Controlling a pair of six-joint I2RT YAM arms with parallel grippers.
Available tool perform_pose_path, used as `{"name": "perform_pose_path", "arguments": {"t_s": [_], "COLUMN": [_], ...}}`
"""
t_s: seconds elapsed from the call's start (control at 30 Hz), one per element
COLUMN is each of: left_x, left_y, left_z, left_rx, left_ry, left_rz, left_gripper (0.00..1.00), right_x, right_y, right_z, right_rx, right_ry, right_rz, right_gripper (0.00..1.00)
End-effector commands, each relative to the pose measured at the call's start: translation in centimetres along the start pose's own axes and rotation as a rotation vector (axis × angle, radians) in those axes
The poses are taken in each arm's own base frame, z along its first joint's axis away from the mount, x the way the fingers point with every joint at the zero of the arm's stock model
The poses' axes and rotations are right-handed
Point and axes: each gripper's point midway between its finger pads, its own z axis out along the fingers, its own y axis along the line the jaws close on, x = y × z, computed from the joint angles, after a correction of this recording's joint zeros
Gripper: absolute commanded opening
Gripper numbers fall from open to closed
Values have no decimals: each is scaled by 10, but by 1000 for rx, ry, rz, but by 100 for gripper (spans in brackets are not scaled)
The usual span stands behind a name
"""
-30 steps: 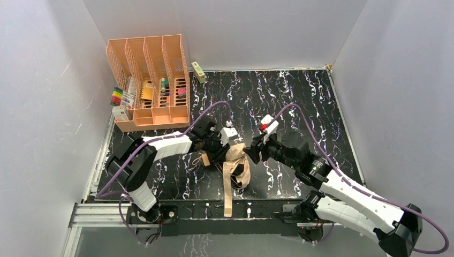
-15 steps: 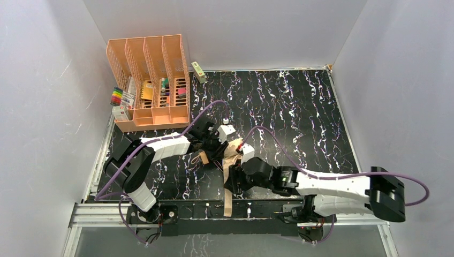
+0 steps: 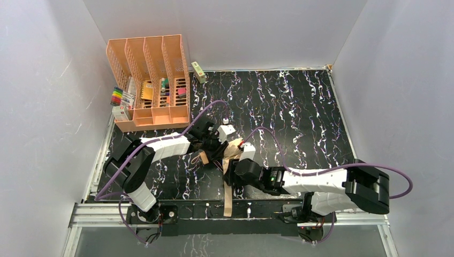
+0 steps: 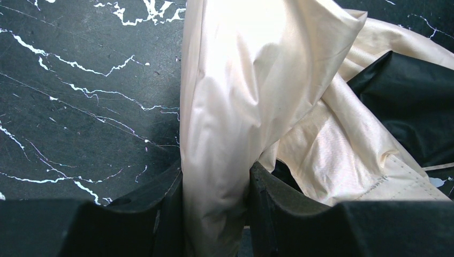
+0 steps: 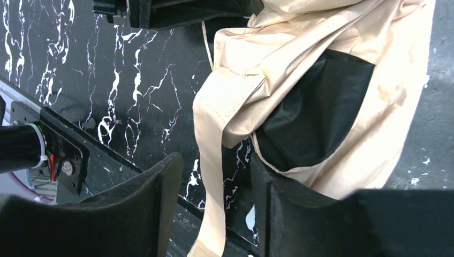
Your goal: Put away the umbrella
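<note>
as seen from overhead, umbrella (image 3: 234, 156): lying collapsed and crumpled on the black marbled surface (image 3: 305, 118), close to the near edge and about midway between the two arm bases; pale peach fabric bunched up, with dark panels showing among the folds.
strap (image 3: 228, 199): trailing from the bundle toward the arm bases, flat and straight, running out past the near edge of the surface.
left hand (image 4: 216, 175): clamped on a thick fold of the pale fabric, the fold filling the narrow gap between both fingers; reaching in from the left side of the bundle.
right hand (image 5: 214, 163): wide, fingers apart and gripping nothing; low at the near side of the bundle, with the strap hanging down through the gap between the fingers.
contact on the right side: right finger just beside a black panel of the canopy; cannot tell whether touching or not.
organizer (image 3: 152, 80): peach-orange, slotted, standing at the far left corner of the surface, well apart from the umbrella; small coloured items in its lower compartments.
marker box (image 3: 120, 99): just beside the organizer's left wall.
small green box (image 3: 198, 72): tilted against the back wall, just right of the organizer.
handle: not to be made out under fabric and arms.
</note>
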Motion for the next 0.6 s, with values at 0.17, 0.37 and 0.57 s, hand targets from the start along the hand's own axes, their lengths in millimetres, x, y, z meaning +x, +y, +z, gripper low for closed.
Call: {"name": "perform_pose_path", "arguments": {"t_s": [0.17, 0.37, 0.57], "left_x": [28, 29, 31], "left_y": [10, 12, 17], "left_z": [-5, -6, -6], "left_rx": [-52, -63, -90], "left_ry": [89, 91, 97], "left_rz": [1, 6, 20], "left_gripper": [0, 0, 0], "right_x": [-5, 8, 11], "right_y": [15, 10, -1], "right_z": [14, 15, -1], "right_rx": [-56, -77, -72], "right_ry": [-36, -2, 6], "right_rz": [74, 98, 108], "right_gripper": [48, 33, 0]}}
